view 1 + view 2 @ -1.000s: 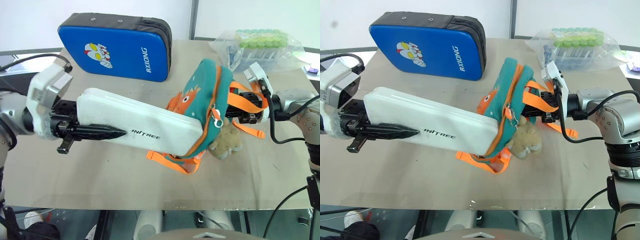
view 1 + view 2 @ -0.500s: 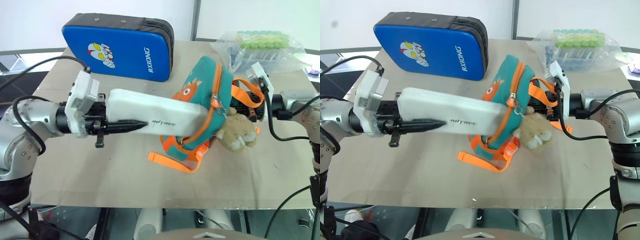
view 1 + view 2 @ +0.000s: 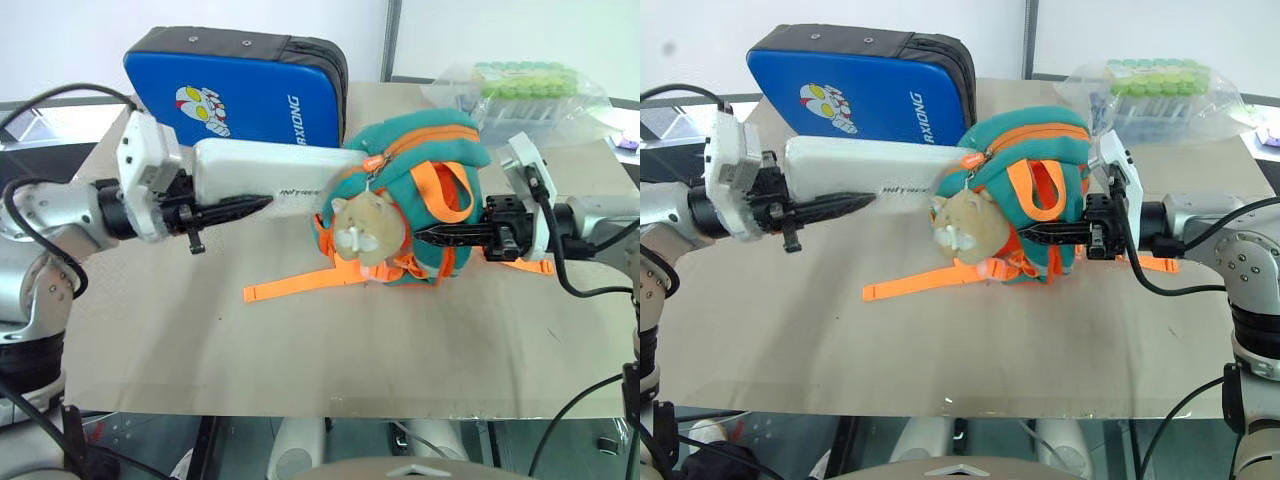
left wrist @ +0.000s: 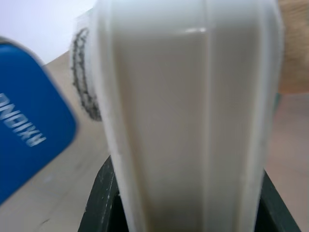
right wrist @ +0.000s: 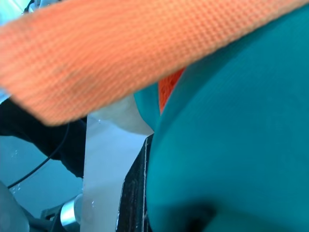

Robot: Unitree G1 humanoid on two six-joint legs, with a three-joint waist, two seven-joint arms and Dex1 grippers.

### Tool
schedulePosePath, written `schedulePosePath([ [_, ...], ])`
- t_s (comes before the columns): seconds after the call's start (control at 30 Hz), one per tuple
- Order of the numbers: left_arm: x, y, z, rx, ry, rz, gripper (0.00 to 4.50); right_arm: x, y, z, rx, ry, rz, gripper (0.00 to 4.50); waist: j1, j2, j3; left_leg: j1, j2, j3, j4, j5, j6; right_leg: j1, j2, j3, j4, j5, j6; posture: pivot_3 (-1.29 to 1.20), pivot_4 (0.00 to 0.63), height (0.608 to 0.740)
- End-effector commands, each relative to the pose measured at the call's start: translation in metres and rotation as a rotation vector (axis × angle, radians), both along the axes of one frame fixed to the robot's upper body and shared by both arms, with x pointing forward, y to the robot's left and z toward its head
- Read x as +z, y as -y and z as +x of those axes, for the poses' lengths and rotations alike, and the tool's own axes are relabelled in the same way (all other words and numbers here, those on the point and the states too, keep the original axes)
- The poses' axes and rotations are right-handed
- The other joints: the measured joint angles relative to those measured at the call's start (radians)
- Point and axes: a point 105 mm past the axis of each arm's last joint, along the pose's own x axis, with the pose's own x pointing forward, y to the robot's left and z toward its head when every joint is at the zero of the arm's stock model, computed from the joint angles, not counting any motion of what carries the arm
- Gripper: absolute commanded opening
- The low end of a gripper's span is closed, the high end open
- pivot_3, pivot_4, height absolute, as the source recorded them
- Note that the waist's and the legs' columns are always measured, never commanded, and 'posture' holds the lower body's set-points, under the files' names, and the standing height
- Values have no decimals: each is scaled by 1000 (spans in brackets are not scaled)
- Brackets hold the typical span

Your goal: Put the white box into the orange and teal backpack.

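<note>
Grippers first: your left gripper (image 3: 235, 208) is clamped on the near end of the box (image 3: 265, 172), one black finger (image 3: 240, 207) lying along the box's front face, the box held level above the table (image 3: 180, 330). In the left wrist view the box (image 4: 193, 121) rises between the dark fingers (image 4: 99, 203) at its two sides. The far end of the box is inside the zip opening of the backpack (image 3: 420, 170); the printed lettering sits just outside the opening. Your right gripper (image 3: 440, 234) is closed on the backpack from the opposite side, its fingers pressed into teal fabric and orange straps; the right wrist view shows teal cloth (image 5: 231, 145) against one finger (image 5: 133, 193) and an orange strap (image 5: 120, 58) crossing in front. The backpack hangs between the two grippers, opening toward the box. A plush charm (image 3: 362, 226) dangles at its front, and one strap (image 3: 300, 285) trails onto the table. Behind the box, a blue case (image 3: 235, 90) stands at the table's far edge. A clear bag (image 3: 520, 90) of green items lies at the far right corner, well apart from the backpack.
</note>
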Motion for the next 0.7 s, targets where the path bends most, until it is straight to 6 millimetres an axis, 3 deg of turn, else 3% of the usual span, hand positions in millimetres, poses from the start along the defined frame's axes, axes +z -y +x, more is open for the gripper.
schedulePosePath([
  [0.03,13,10,-25,-165,-5,-16,1077,14,-1,-5,4,47,27,42,2,0,0,0,0,0,0,0,0,0,0,0,0,0,0,0,150,740],
  [0.27,34,-5,-43,-248,-122,-53,1077,13,1,-2,-14,36,1,42,-3,0,0,0,0,0,0,0,0,0,0,-1,0,0,0,0,150,740],
  [0.43,37,-8,-53,-291,-187,-25,1077,13,3,0,-22,35,-7,42,-3,0,0,0,0,0,0,0,0,0,0,-1,0,0,0,0,150,740],
  [0.5,27,-4,-54,-295,-187,28,1077,13,3,0,-24,34,-11,42,-3,0,0,0,0,0,0,0,0,0,0,-1,0,0,0,0,150,740],
  [0.6,3,17,-44,-254,-132,83,1077,16,1,-1,-20,41,-13,42,1,1,0,0,0,0,-1,0,0,0,0,-1,0,0,0,0,150,740],
  [0.7,-5,30,-34,-193,-93,77,1077,18,-1,-3,-15,44,-17,42,3,-1,0,0,0,0,0,0,0,0,0,-1,0,0,0,0,150,740],
])
